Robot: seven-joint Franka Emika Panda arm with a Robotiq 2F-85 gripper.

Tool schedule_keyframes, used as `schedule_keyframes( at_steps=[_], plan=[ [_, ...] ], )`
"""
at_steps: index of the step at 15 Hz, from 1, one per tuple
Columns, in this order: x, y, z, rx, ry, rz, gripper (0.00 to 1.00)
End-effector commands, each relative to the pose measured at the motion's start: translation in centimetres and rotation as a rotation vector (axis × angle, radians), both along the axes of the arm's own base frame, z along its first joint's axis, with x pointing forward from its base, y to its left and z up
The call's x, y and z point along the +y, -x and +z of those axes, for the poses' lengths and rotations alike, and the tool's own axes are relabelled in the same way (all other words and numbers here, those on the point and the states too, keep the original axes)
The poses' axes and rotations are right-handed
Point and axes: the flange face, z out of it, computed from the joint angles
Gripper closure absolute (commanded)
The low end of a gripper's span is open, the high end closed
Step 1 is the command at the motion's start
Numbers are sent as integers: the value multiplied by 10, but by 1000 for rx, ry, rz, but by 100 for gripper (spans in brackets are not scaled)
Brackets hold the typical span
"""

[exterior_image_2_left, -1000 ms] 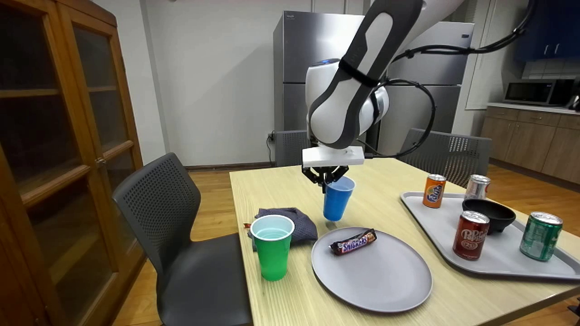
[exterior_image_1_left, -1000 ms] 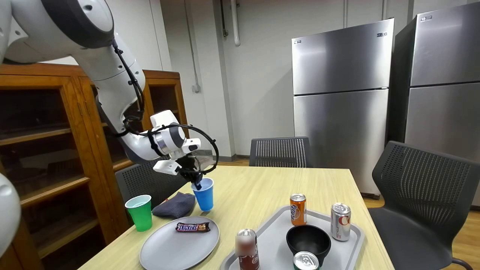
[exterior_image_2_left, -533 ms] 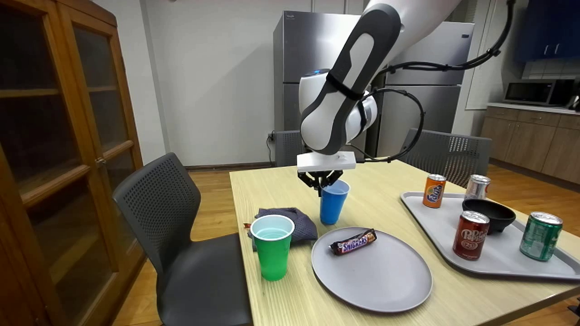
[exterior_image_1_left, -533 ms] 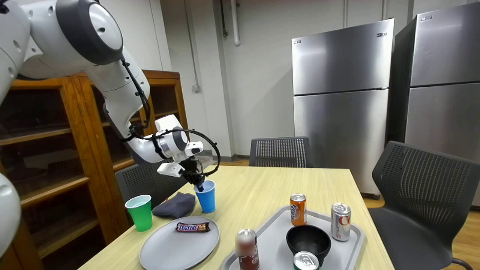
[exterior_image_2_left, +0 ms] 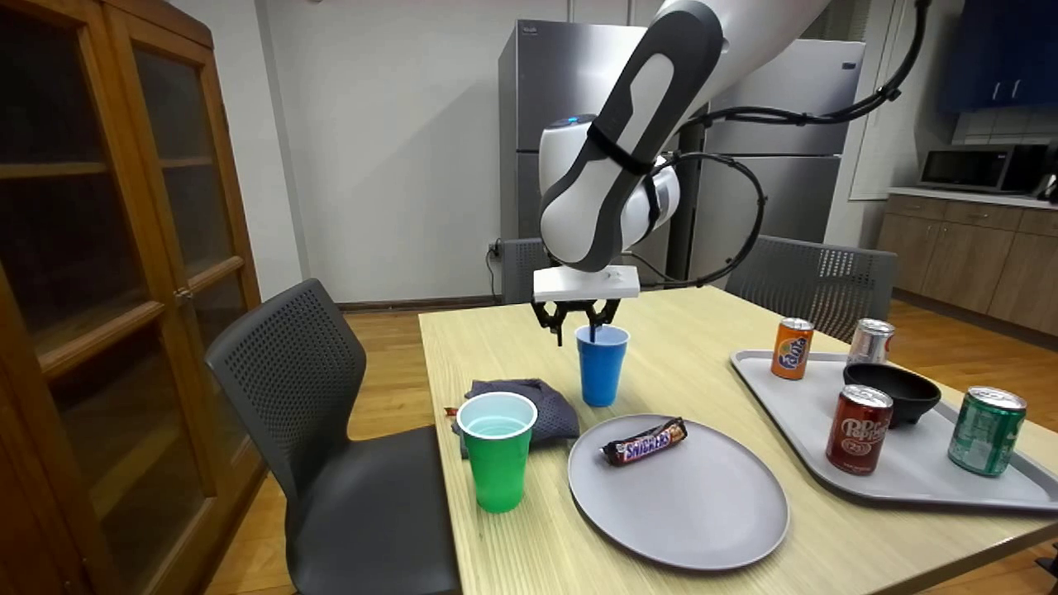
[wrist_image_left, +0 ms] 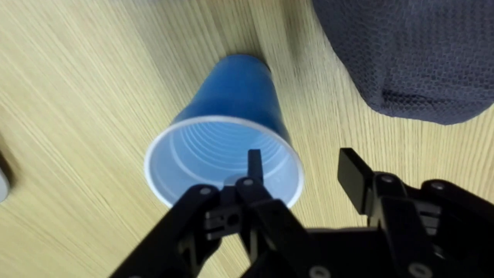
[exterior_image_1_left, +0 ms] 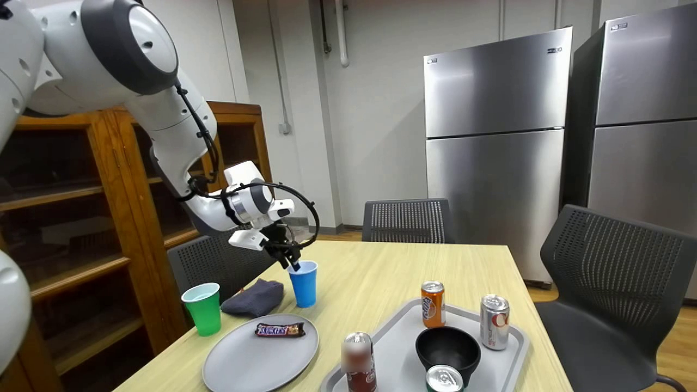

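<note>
A blue cup [exterior_image_2_left: 602, 376] stands upright on the table in both exterior views. My gripper [exterior_image_2_left: 576, 341] hangs over it with its jaws apart, holding nothing. In the wrist view the cup's white-rimmed mouth [wrist_image_left: 224, 143] faces the camera. The gripper [wrist_image_left: 300, 170] straddles the rim: the left finger lies over the cup's opening, and the right finger [wrist_image_left: 353, 181] is outside, over bare wood. Whether a finger touches the cup wall I cannot tell. A dark grey cloth [wrist_image_left: 417, 58] lies close beside the cup.
A green cup [exterior_image_2_left: 498, 467] and a grey plate [exterior_image_2_left: 694, 521] with a Snickers bar [exterior_image_2_left: 645, 444] are nearby. A grey tray [exterior_image_2_left: 793, 434] carries several cans and a black bowl [exterior_image_2_left: 893, 388]. Chairs surround the table; a wooden cabinet [exterior_image_1_left: 120, 179] stands behind the arm.
The gripper lowered the tilted blue cup while pinching its rim, then its fingers spread and let go. The cup now stands straighter, and the gripper has risen slightly.
</note>
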Motion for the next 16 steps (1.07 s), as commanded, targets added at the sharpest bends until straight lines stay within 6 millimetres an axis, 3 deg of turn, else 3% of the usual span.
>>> schedule_keyframes(
  at_steps=[1,2,4,8,16],
  plan=[
    [2,12,35,-36,-5,24,14],
    [2,16,43,-43,-16,26,5],
    [-1,28,55,-51,-33,27,0],
    [-14,58,67,-28,-39,23,0],
    [-27,123,65,79,-52,48,0]
  ],
)
